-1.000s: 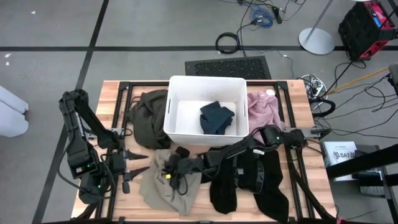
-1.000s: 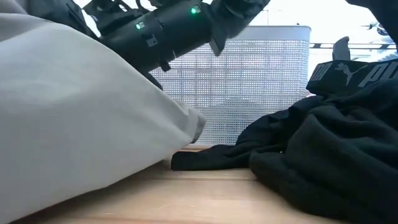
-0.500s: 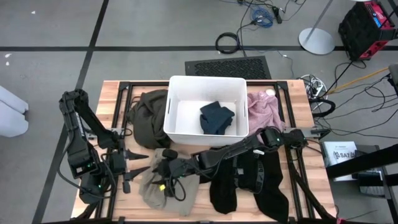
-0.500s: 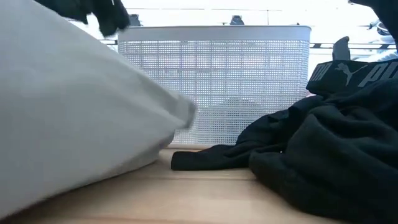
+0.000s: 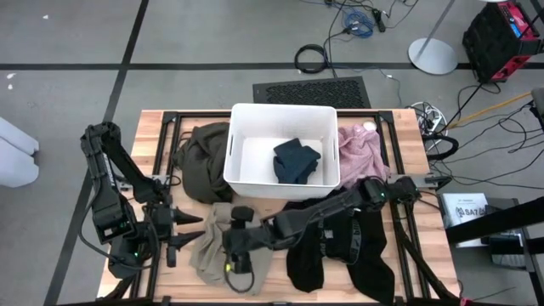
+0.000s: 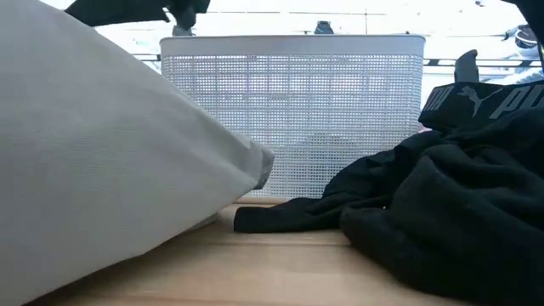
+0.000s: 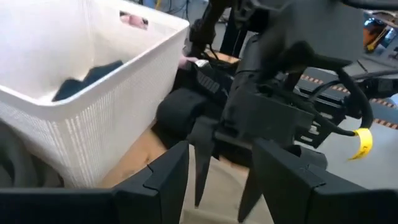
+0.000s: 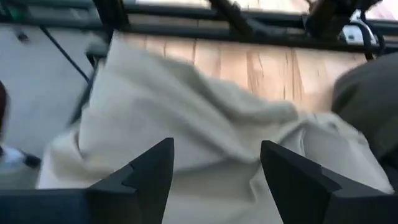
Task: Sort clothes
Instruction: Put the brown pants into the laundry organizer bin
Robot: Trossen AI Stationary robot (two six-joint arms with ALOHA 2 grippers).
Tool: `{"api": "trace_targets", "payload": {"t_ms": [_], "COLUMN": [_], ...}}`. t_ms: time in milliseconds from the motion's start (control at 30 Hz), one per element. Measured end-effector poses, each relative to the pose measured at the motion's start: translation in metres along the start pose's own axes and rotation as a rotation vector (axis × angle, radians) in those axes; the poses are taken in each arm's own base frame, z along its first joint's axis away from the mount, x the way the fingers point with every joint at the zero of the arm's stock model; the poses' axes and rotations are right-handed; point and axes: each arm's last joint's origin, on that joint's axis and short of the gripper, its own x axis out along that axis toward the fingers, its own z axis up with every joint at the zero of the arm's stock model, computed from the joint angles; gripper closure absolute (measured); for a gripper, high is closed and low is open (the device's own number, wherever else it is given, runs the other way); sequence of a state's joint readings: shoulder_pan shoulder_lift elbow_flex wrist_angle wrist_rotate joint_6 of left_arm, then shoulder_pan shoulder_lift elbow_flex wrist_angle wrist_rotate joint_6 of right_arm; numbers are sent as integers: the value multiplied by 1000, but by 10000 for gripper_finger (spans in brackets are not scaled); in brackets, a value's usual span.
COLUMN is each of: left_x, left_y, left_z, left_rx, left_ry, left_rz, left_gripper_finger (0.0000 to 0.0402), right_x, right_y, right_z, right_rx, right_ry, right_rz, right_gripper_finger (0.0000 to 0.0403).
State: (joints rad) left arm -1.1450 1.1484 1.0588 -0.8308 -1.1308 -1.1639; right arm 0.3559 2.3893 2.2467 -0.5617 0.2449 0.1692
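- High view, step in hand: I judge the sort under way, one dark teal-blue garment (image 5: 296, 161) already lying in the white bin (image 5: 246, 117); four garments remain on the counter (image 5: 153, 121).
- Right tool (image 5: 233, 247): reached across over the beige-khaki garment (image 5: 206, 255), at the counter's front left of middle. Right wrist view shows its fingers (image 8: 144, 173) apart, nothing between them, the cloth just beyond.
- Left tool (image 5: 189, 228): waiting at the counter's left edge, just beside the same garment, fingers apart, empty.
- Next move, as I judge it: the right tool moves off right to the black garment, leaving the beige-khaki one on the counter.
- Beige-khaki garment: pale, soft, crumpled, creased.
- Black garment (image 5: 340, 246): spread across the front right, partly under the right arm; white lettering on a band in the low view.
- Olive-green garment (image 5: 202, 161): bunched against the bin's left wall.
- Fuzzy pink garment (image 5: 361, 149): heaped beside the bin's right wall.
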Motion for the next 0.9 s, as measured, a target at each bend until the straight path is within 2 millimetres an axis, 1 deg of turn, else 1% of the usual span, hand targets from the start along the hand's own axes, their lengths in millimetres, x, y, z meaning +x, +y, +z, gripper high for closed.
{"api": "trace_targets", "payload": {"t_ms": [67,133,267,467,567,667,800,900], "left_x": [0,0,6,15,18,21,23,24], "left_y": [0,0,2,4,7,11,14,15], "left_z": [0,0,2,5,6,5,5,6], "left_rx": [-7,-16,-72,-99,-145,-153,-147,-147], "left_ry": [2,1,-2,52,80,106,115,112], "left_rz": [1,2,25,40,56,79,101,111], "left_gripper_finger": [214,214,214,214,214,214,214,214], "right_x": [-5,-15,-41,-78,-94,-109,-133,-151], "right_y": [6,12,19,23,22,25,37,47], "right_z": [-1,1,6,4,-1,-9,-24,-37], "right_rx": [-22,-52,-109,-176,-168,-155,-158,-142], "right_ry": [2,5,8,96,155,194,200,195], "right_rz": [-38,-73,-162,-277,-342,-453,-627,-723], "right_gripper_finger": [183,185,186,186,186,186,186,186]}}
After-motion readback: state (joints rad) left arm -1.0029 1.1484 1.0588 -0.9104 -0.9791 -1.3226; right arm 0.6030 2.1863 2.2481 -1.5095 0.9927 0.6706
